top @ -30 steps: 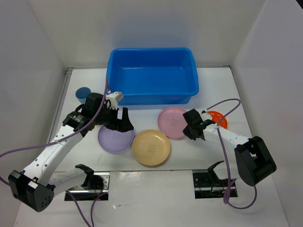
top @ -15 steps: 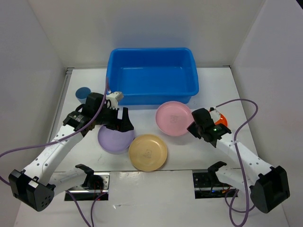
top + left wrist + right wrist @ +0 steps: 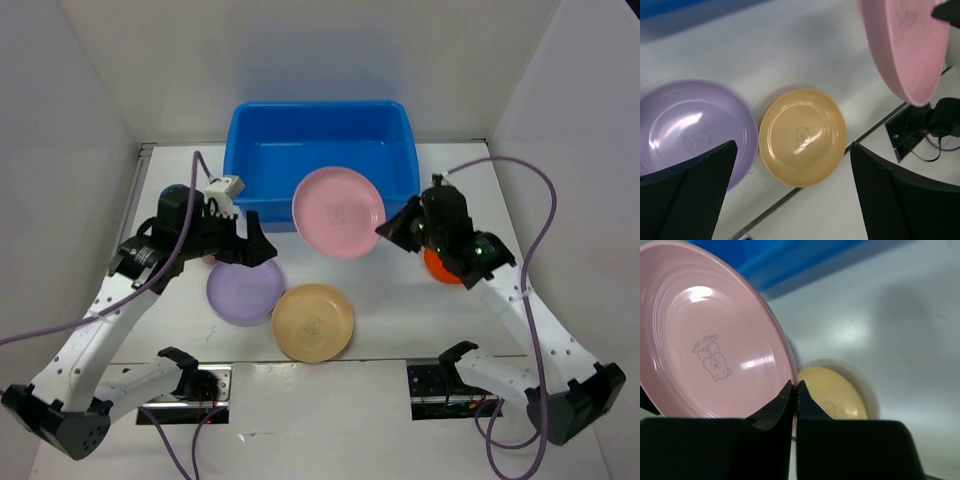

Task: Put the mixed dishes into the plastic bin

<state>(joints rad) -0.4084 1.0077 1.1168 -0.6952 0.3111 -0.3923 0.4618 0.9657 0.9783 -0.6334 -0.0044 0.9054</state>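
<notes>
The blue plastic bin (image 3: 320, 160) stands at the back centre and holds no dishes. My right gripper (image 3: 392, 228) is shut on the rim of the pink plate (image 3: 338, 212) and holds it tilted in the air over the bin's front wall; the pinch shows in the right wrist view (image 3: 794, 390), with the pink plate (image 3: 705, 340) to the left. My left gripper (image 3: 250, 250) is open and empty above the lavender plate (image 3: 243, 292). The tan-yellow plate (image 3: 313, 322) lies beside it. The orange plate (image 3: 440, 268) is mostly hidden under my right arm. The cups do not clearly show.
In the left wrist view the lavender plate (image 3: 690, 130) and tan-yellow plate (image 3: 802, 136) lie side by side on the white table, with the raised pink plate (image 3: 905, 45) at the upper right. White walls enclose the table. Purple cables trail from both arms.
My right gripper has lifted the pink plate off the table and carried it up and back to the bin's front wall. My left arm has risen and shifted slightly back.
</notes>
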